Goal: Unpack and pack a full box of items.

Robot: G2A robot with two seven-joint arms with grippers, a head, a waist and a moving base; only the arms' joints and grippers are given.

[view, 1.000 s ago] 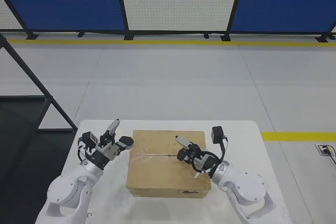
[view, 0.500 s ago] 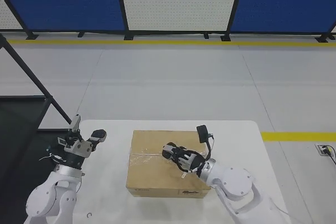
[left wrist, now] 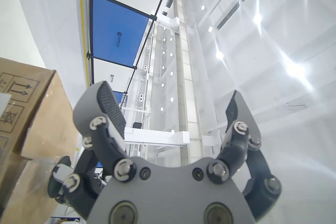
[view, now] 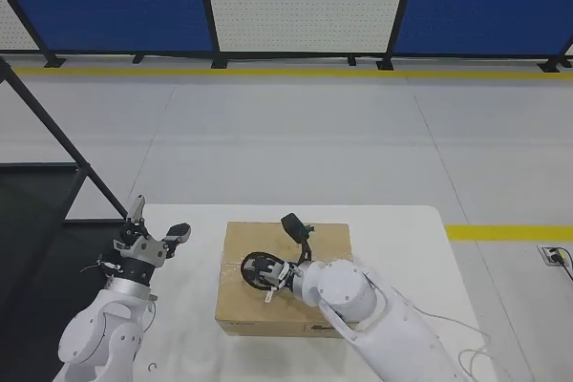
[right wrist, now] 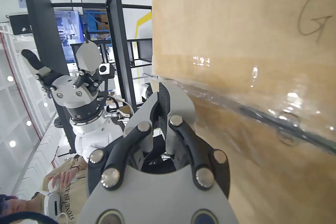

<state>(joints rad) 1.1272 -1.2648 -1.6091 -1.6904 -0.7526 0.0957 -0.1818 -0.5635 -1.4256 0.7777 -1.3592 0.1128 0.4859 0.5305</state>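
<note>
The right arm has swept left across the box (view: 267,237); its end effector (right wrist: 163,97) is pressed together, tips at the taped seam (right wrist: 231,101). The left arm has backed off toward the bench (view: 196,315) edge, its end effector (view: 159,220) spread wide and gripping nothing. The box sits mid-bench, flaps shut.

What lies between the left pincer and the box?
Only bare white table; the top view shows the open left pincer standing apart from the box.
</note>
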